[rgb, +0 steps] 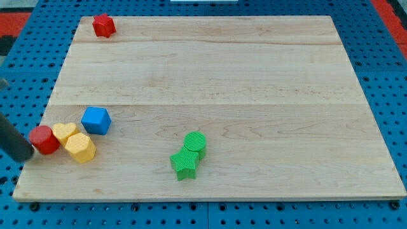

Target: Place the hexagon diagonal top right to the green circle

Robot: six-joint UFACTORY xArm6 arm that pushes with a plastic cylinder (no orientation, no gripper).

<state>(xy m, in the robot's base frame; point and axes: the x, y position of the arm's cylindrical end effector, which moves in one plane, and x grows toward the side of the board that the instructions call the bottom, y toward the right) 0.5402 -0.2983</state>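
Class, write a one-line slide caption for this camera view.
My tip touches the red cylinder beside the yellow hexagon; the green circle waits mid-board.

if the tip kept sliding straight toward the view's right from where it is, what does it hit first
My tip sits at the board's left edge, right beside the red cylinder, so that block comes first, it seems. Behind it lie the yellow heart and yellow hexagon.

Yellow hexagon (103,25), green circle (195,142), pale wood board (254,76).
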